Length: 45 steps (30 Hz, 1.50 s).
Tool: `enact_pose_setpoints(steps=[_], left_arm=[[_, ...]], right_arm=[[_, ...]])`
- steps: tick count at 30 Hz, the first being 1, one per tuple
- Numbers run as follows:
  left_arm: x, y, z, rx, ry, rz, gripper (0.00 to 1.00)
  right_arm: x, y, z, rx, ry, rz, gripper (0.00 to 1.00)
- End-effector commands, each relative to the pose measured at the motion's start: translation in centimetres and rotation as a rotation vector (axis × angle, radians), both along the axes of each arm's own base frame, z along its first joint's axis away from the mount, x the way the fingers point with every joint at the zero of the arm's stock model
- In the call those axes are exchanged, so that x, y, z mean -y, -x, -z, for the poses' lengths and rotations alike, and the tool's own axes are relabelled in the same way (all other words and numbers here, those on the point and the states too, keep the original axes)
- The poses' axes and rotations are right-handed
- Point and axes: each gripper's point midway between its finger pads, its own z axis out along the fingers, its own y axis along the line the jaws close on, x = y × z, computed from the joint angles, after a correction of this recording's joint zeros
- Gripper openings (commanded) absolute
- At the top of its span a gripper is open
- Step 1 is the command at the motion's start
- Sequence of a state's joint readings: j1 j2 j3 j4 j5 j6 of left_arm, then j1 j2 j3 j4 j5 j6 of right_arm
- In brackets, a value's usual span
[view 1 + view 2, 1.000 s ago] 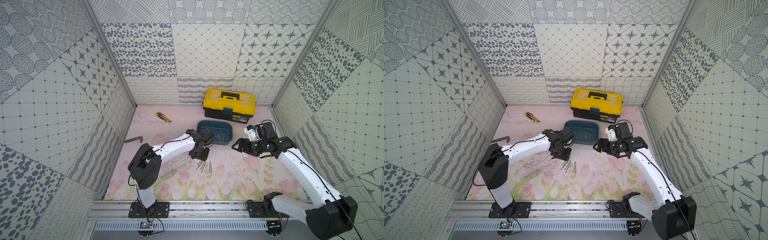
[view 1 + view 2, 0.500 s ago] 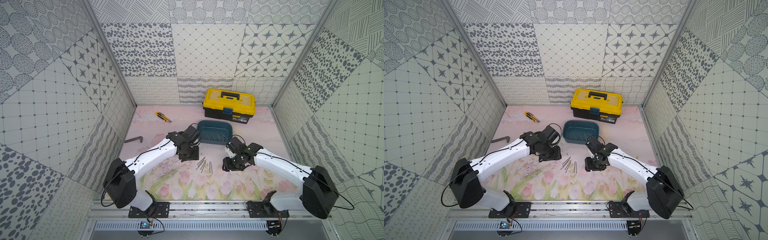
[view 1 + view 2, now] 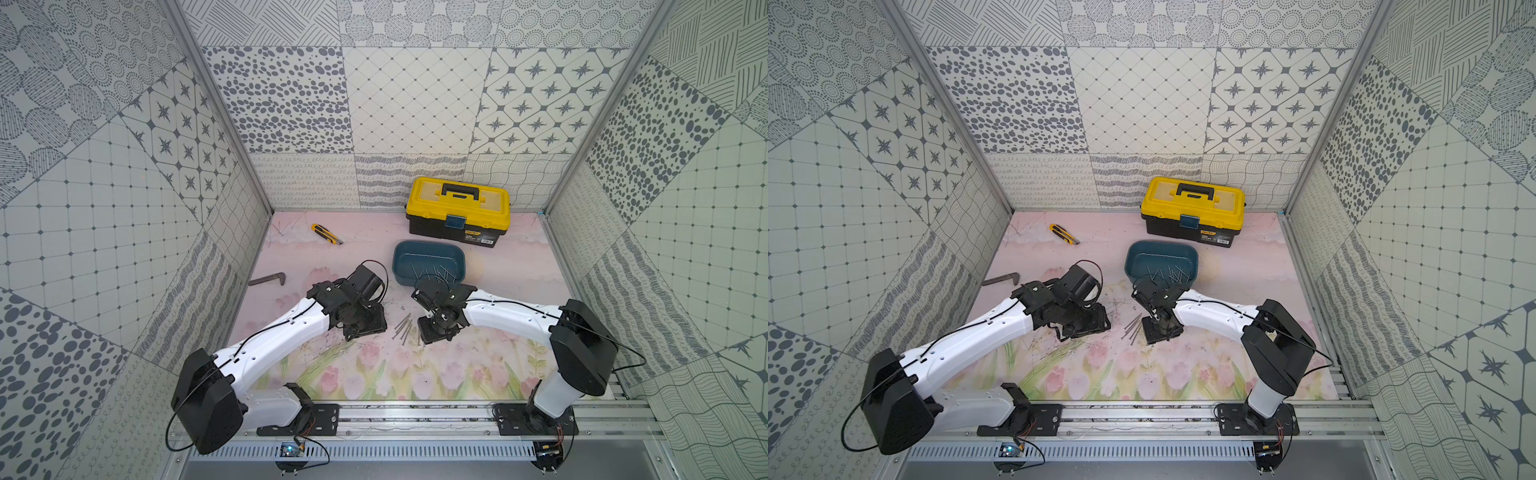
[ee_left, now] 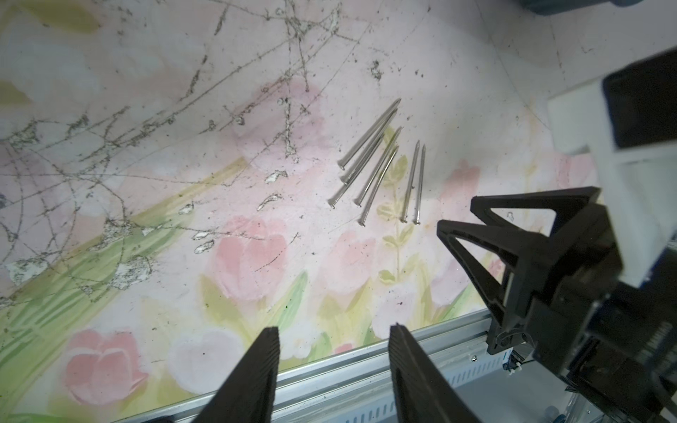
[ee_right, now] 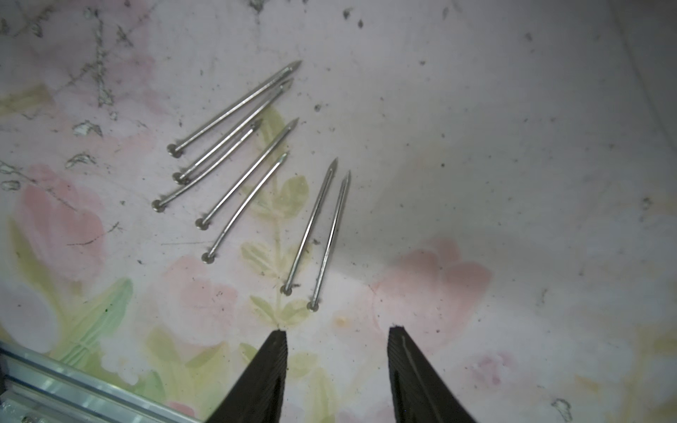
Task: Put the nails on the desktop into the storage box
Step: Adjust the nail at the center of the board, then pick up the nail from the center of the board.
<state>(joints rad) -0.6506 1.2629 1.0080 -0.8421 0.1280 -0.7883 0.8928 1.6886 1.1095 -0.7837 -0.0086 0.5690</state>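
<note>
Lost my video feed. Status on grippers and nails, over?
Left gripper, right gripper open, empty. Seven nails on desktop between them; more in storage box. Nothing in the way.

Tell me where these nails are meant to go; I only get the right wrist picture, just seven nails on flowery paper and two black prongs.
Observer: Into the storage box, the teal tub just behind the loose nails, before a yellow toolbox.
Operator: Is it empty?
Observer: No, several nails lie inside it.
Operator: Is the other arm helping?
Observer: The left gripper hangs open and empty; the loose nails lie between it and the right gripper.
</note>
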Motion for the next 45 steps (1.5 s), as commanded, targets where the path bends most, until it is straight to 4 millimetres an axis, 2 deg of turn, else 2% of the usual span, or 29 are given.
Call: enact_pose_setpoints(steps=[1, 24, 30, 34, 36, 39, 42, 45], left_arm=[[-0.7, 0.9, -0.2, -0.024, 0.018, -0.038, 0.53], [-1.7, 1.3, 0.4, -0.049, 0.003, -0.001, 0.59], [-1.7, 1.3, 0.3, -0.054, -0.001, 0.022, 0.61], [-1.4, 1.0, 0.4, -0.058, 0.003, 0.032, 0.61], [-1.1, 0.8, 0.3, -0.06, 0.009, 0.034, 0.62], [-0.8, 0.4, 0.3, -0.059, 0.019, 0.034, 0.62], [-0.4, 0.1, 0.5, -0.059, 0.035, 0.024, 0.63], [0.4, -0.3, 0.3, -0.05, 0.077, 0.023, 0.66]], right_arm=[[-0.7, -1.1, 0.0, 0.038, 0.011, 0.002, 0.48], [-2.0, -1.2, 3.4, 0.015, 0.099, 0.002, 0.29], [-1.5, -1.1, 4.2, 0.017, 0.134, 0.006, 0.25], [-1.1, -0.7, 4.7, 0.007, 0.147, 0.011, 0.18], [-0.6, -0.6, 4.9, 0.007, 0.16, 0.013, 0.12], [0.1, -0.7, 4.5, 0.026, 0.167, 0.022, 0.0], [0.7, -0.8, 3.6, 0.039, 0.15, 0.035, 0.0], [1.1, -1.3, 1.4, 0.077, 0.097, 0.052, 0.0]])
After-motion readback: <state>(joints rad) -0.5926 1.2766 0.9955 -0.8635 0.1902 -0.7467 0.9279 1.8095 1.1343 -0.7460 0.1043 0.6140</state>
